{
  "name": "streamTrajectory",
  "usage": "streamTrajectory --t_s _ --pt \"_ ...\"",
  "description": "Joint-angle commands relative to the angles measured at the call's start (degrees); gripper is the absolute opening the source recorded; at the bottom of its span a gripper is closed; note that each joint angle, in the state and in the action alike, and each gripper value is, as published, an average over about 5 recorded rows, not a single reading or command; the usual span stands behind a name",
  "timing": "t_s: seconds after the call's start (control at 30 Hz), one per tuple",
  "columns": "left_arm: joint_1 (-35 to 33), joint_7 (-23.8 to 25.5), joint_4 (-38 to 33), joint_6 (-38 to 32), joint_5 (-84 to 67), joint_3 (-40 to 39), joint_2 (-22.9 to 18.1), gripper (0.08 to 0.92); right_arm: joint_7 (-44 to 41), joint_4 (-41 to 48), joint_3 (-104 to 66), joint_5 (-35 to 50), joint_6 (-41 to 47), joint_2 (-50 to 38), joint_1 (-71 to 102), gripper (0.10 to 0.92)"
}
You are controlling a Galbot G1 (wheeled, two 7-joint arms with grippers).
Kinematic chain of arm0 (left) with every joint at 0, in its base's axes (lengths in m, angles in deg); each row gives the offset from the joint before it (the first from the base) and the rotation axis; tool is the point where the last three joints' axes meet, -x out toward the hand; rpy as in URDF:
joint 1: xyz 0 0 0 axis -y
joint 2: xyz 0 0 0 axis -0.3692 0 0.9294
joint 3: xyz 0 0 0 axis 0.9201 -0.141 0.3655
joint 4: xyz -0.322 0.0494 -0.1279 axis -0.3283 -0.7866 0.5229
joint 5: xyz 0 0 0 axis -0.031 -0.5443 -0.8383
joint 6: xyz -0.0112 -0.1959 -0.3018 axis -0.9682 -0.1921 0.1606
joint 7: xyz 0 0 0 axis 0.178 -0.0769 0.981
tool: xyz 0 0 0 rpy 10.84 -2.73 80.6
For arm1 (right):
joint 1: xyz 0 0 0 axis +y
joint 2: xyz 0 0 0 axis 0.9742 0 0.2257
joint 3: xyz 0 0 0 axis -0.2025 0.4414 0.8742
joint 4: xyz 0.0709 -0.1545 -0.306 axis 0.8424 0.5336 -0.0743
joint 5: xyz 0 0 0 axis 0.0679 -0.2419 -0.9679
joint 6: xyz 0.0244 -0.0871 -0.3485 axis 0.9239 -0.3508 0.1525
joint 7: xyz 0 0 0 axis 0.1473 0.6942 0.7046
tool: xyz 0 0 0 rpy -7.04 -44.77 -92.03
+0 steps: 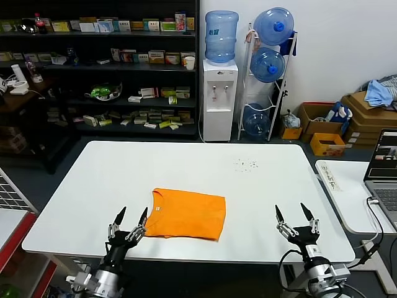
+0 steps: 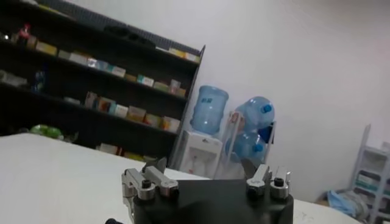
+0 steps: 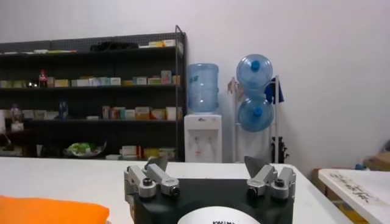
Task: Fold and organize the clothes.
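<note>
The clothes, one bright orange T-shirt, lie folded into a flat rectangle on the white table, near its front edge. The round neck is at the shirt's left end. My left gripper stands open just left of that end with its fingertips pointing up, and nothing is between them. In the left wrist view the left gripper holds only air, and the shirt is out of that view. My right gripper is open and empty near the front right of the table, well apart from the shirt. In the right wrist view the right gripper is open, and the shirt lies off to one side.
A second white table with a laptop and cables stands to the right. Small dark specks lie on the far part of the table. Behind are dark shelves, a water dispenser, a bottle rack and cardboard boxes.
</note>
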Motion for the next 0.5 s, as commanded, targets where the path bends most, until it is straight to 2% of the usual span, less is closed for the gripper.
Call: streamTrajectory --t_s 0.03,0.5 --pt "-4.55 8.58 3.64 -10.89 5.04 7.02 -3.55 0.822 -3.95 2.55 -1.45 -5.15 -8.87 3.96 1.68 0.823" --pt "-4.19 8.78 5.68 -10.97 4.89 9.01 -2.19 0.823 -5.23 2.48 -2.28 -5.75 -9.87 6.01 2.32 0.823"
